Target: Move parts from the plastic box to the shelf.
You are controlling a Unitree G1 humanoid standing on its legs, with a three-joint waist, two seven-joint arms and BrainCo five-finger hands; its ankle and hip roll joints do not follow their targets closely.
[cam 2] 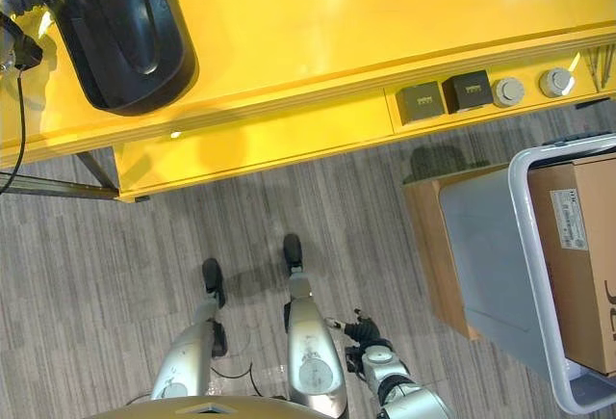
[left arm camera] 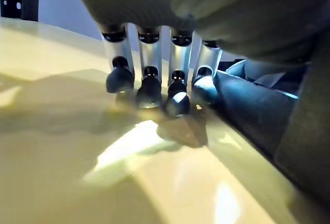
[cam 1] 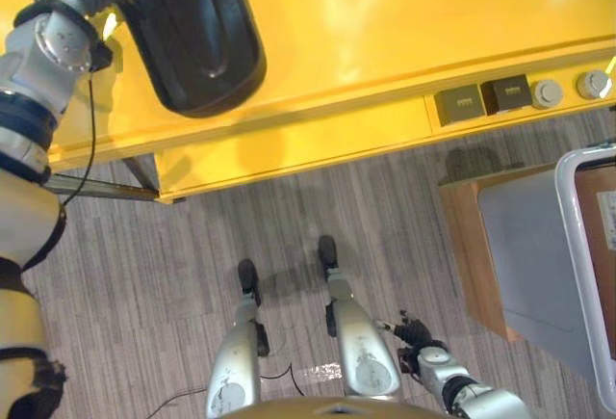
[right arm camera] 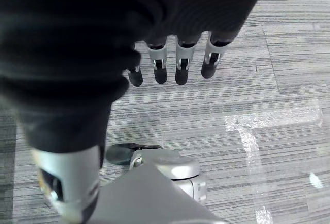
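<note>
The black part [cam 1: 197,39] lies on the yellow shelf [cam 1: 385,43], up at abt 11 o'clock in the head views, near the shelf's front edge. The left hand [left arm camera: 154,80] is right beside it, fingers closed, dark tips just over the shelf top; the part's dark flank sits just next to the outermost finger. Hand looks closed at the part's rim.

Right hand [right arm camera: 175,64] hangs low at abt 5 o'clock by the floor, fingers straight, holding nothing.

The plastic box [cam 2: 525,246] stands at 3 o'clock w/ a cardboard carton [cam 2: 587,255] inside.

Handling, my guess: the part looks like a hard moulded shell, glossy, smooth, rounded, so prob. stiff, fairly light, and slippery. The broad curved back gives fingers little to bite on; better to take it at the rim or narrow end, thumb opposite fingers. Prob. not fragile, but it could slide on that shiny shelf top.
</note>
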